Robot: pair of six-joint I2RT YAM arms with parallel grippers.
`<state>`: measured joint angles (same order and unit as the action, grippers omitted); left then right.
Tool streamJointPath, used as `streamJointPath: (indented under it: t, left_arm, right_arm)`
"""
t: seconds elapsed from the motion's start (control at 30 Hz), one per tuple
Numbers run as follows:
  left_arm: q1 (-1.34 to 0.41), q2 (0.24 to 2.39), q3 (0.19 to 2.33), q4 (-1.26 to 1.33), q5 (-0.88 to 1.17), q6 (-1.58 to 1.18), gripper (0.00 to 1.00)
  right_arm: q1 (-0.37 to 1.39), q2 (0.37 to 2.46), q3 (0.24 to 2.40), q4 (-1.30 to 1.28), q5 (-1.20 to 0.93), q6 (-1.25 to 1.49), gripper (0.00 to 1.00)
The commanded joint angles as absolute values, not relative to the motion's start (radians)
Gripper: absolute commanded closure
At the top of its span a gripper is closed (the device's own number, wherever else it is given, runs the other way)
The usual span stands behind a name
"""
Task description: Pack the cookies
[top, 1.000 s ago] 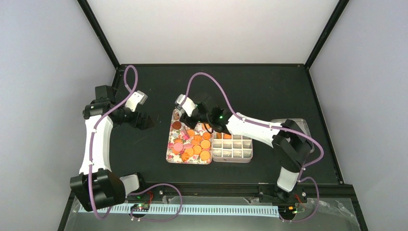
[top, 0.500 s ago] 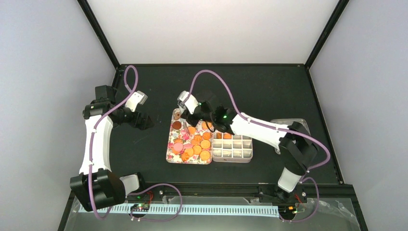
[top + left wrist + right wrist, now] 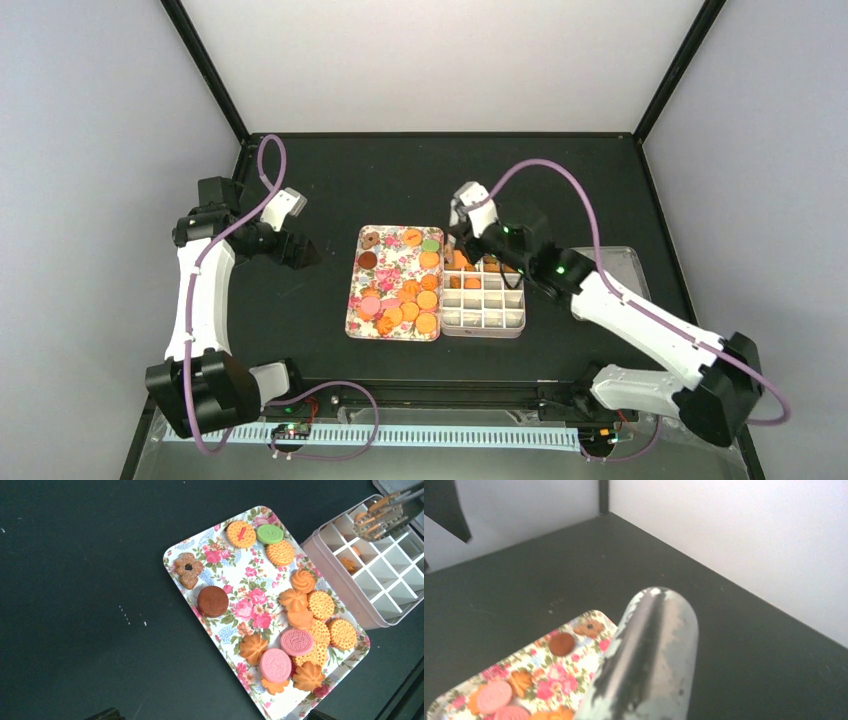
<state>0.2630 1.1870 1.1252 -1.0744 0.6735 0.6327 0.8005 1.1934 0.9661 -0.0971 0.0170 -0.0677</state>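
Swung right off the flowered tray (image 3: 176, 567), the right gripper (image 3: 458, 238) now hangs over the far row of the divided box (image 3: 372, 617), clenched on the metal tongs (image 3: 384, 513), something orange showing between their tips. Most cookies (image 3: 320, 605) lie on the tray; a few sit in the box's far cells. The left gripper (image 3: 303, 252) hovers left of the tray, fingers spread wide

Two white-and-black arms with purple cables.
Left arm (image 3: 200, 300) and right arm (image 3: 650, 325): white shell links between black joints, a purple cable (image 3: 268, 160) looping along each, a pale grey camera block (image 3: 285, 206) at each wrist, green lights (image 3: 560, 268) on the right arm, a black left gripper (image 3: 300, 252), small circuit boards (image 3: 290, 432) by the bases.
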Motion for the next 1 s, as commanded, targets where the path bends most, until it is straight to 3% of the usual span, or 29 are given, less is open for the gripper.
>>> streamJointPath:
  t: [0.0, 0.6, 0.8, 0.97]
  left_arm:
    - [0.272, 1.201, 1.135, -1.048, 0.740, 0.646, 0.02]
    - [0.272, 1.212, 1.118, -1.037, 0.772, 0.646, 0.01]
    - [0.272, 1.208, 1.121, -1.040, 0.771, 0.648, 0.01]
    - [0.272, 1.209, 1.121, -1.038, 0.770, 0.649, 0.01]
  right_arm:
    - [0.772, 1.069, 0.871, -0.182, 0.114, -0.026, 0.89]
    - [0.758, 1.000, 0.827, -0.275, 0.197, -0.028, 0.87]
    - [0.756, 0.997, 0.831, -0.276, 0.193, -0.031, 0.72]
    - [0.755, 0.999, 0.845, -0.283, 0.170, -0.037, 0.70]
